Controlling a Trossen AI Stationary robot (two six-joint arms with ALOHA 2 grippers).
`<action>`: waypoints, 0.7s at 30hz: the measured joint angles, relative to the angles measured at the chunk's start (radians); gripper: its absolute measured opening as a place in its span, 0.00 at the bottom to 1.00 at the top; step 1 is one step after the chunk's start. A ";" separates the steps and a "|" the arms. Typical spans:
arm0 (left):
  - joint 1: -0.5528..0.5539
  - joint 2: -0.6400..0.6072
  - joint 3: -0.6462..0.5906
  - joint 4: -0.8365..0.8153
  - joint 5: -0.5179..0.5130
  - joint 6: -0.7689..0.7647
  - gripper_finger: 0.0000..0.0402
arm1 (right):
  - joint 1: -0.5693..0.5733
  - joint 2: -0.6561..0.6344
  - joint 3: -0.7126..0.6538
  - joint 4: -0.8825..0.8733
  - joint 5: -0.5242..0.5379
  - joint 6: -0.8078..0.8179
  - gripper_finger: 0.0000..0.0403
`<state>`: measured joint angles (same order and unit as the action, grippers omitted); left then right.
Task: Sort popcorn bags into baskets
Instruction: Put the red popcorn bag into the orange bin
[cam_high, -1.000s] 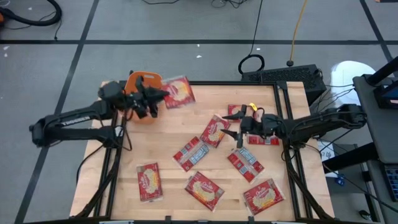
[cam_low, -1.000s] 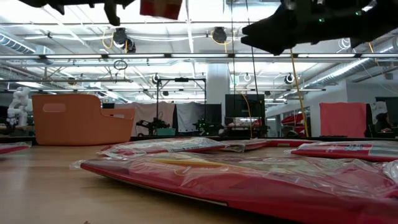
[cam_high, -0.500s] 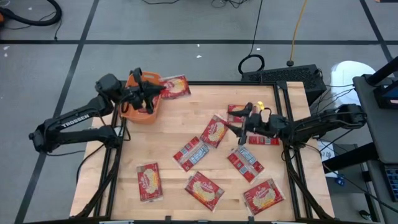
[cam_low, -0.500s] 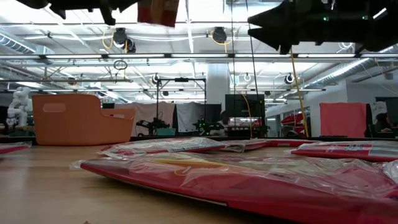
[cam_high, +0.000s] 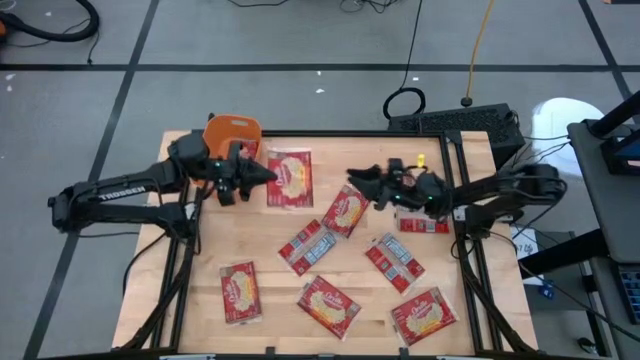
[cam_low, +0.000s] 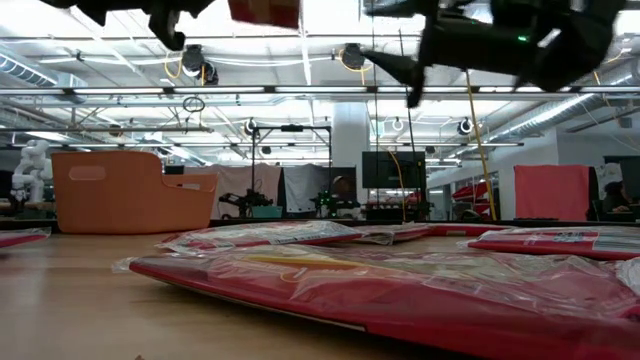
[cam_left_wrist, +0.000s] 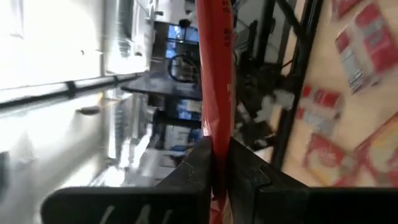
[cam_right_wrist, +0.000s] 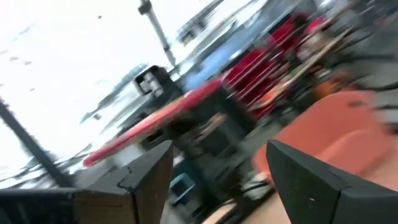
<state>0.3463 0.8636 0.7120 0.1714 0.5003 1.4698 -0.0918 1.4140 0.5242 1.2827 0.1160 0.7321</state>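
My left gripper is shut on a red popcorn bag and holds it high over the table, just right of and nearer than the orange basket. The basket stands at the far left corner and shows in the low view too. My right gripper hangs open in the air a little to the right of the held bag, pointing at it, nothing between its fingers. Several more popcorn bags lie flat on the table, one below the right gripper. My left gripper pinches the bag's left edge between its two fingers. The fingers come level from the table's left. The bag is lifted clear and sticks out flat beyond them toward the right, its picture side up.
Loose bags lie across the middle and near part of the table. Another bag lies under my right arm. Bare wood shows on the left side.
My left gripper has swung from above the basket's rim toward the table's near side, carrying the bag, which has turned with it and stayed clear of the table. My right gripper has risen a little, rolled, and moved toward the far left, closer to the held bag, staying open.
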 joint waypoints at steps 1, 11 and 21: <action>-0.007 0.000 0.000 -0.005 -0.028 0.022 0.10 | 0.001 0.030 0.037 0.001 -0.036 0.009 0.63; -0.094 0.001 -0.001 -0.075 -0.082 0.167 0.09 | -0.021 0.274 0.295 -0.001 -0.157 0.220 0.66; -0.099 0.012 -0.002 -0.139 -0.103 0.196 0.08 | -0.024 0.421 0.385 0.160 -0.250 0.353 0.66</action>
<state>0.2473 0.8761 0.7105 0.0321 0.3977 1.6659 -0.1158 1.8354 0.9092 1.4426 -0.1340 1.0854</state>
